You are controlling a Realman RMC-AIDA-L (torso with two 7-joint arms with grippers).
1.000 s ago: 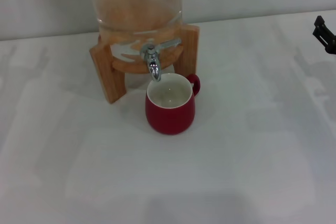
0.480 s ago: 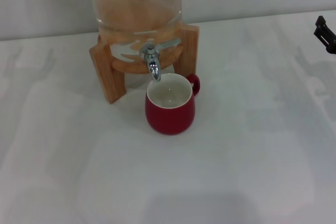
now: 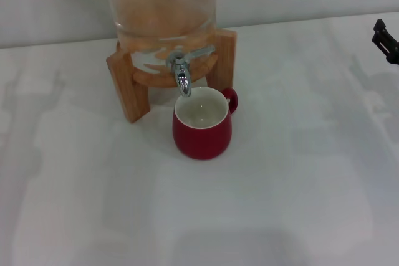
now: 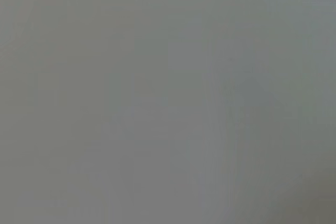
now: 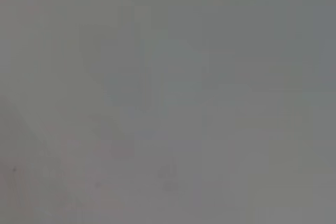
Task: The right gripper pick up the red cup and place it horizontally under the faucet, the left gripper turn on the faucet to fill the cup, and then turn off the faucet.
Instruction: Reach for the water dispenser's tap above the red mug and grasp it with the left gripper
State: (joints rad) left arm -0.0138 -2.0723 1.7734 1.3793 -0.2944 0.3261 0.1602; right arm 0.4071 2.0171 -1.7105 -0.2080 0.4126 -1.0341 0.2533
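The red cup [image 3: 202,125] stands upright on the white table, its white inside open upward, its handle at the back right. It sits right below the faucet [image 3: 181,73], whose chrome spout points down over the cup's rim and whose flat lever points to the right. The faucet is on the glass dispenser [image 3: 159,4] in its wooden stand [image 3: 128,85]. A black tip of my right gripper [image 3: 385,40] shows at the right edge of the head view, well away from the cup. My left gripper is out of view. Both wrist views show only plain grey.
The white table [image 3: 280,185] spreads around the cup and stand. A pale wall runs behind the dispenser.
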